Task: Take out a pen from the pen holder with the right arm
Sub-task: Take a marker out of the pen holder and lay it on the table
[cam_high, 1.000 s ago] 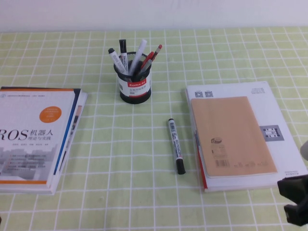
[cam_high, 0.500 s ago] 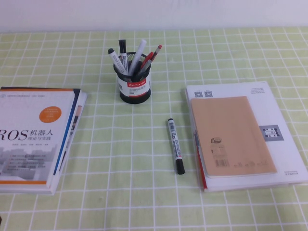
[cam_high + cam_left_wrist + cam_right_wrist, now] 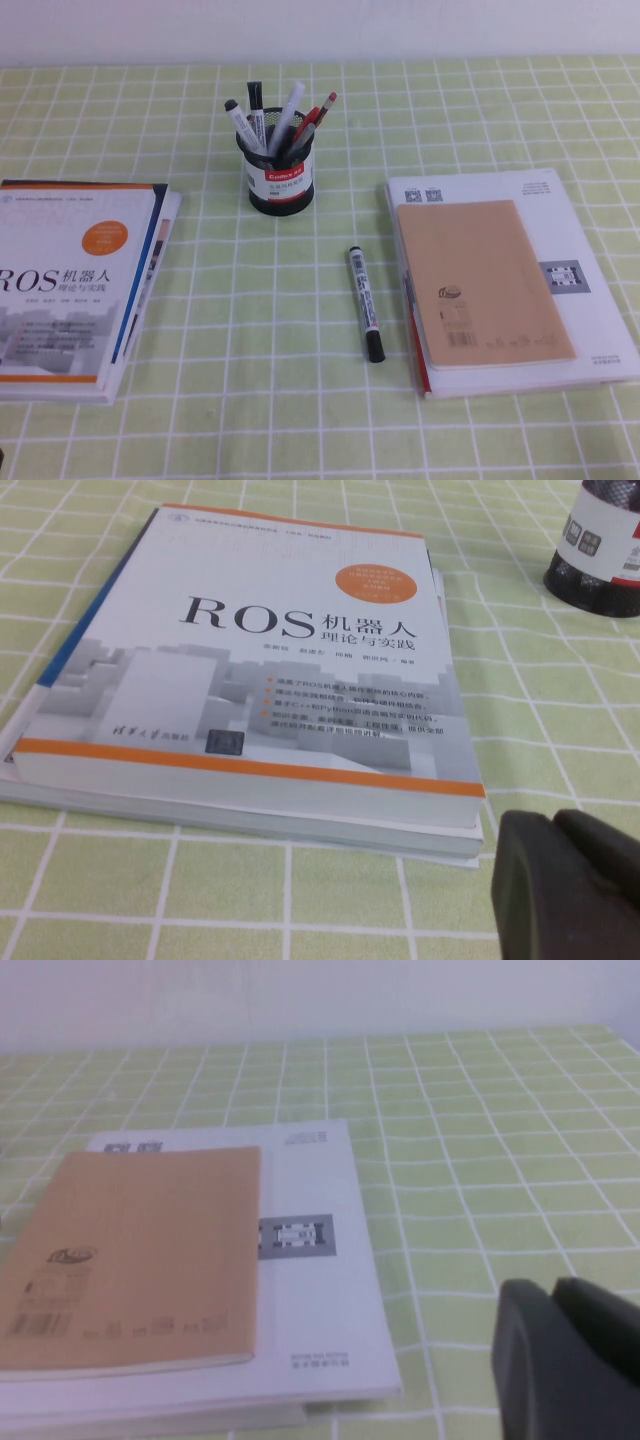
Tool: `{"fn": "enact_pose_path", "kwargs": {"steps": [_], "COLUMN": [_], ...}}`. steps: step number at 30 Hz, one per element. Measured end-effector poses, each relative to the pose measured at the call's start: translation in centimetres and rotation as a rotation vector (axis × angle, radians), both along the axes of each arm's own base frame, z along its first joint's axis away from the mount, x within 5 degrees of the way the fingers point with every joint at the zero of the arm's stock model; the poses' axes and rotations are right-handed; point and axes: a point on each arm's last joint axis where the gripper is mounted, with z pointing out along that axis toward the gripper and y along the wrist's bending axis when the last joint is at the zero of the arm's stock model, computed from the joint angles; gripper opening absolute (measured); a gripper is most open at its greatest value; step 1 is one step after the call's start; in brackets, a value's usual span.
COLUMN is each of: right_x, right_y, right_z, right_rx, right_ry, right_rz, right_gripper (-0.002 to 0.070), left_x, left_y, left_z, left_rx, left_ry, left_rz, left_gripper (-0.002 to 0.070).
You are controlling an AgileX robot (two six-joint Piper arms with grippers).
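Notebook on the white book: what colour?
Tan brown notebook, best in the high view. Left gripper near the ROS book, right gripper near the white book.

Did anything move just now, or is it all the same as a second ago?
The right gripper, shut and holding nothing, pulled back out of the high view's near right corner. It is now beside the white book. Nothing was grabbed or dropped. The marker on the cloth, the pen holder, its pens and both books stayed put. The left gripper sits parked by the ROS book.
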Motion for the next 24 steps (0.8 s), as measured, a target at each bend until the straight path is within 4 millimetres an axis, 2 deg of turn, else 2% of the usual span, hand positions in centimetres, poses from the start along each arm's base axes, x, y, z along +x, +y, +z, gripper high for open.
{"fn": "enact_pose_path", "kwargs": {"steps": [10,17,24], "right_x": [-0.1,-0.3,-0.4], "right_y": [0.0,0.7,0.9], "right_z": [-0.3,-0.9,-1.3], "right_rx": [-0.011,-0.121,-0.111], "right_ry": [0.033,0.089,0.131], "right_rz": [0.001,0.103,0.127], "right_gripper": [-0.0013,-0.0013,-0.0012], "left_x": [0.0,0.0,0.0], "left_y": [0.0,0.0,0.0], "left_z": [0.0,0.0,0.0], "left_rx": [0.0,0.0,0.0], "left_ry": [0.0,0.0,0.0], "left_rz": [0.0,0.0,0.0], "left_gripper": [-0.0008,-0.0008,-0.0008]}}
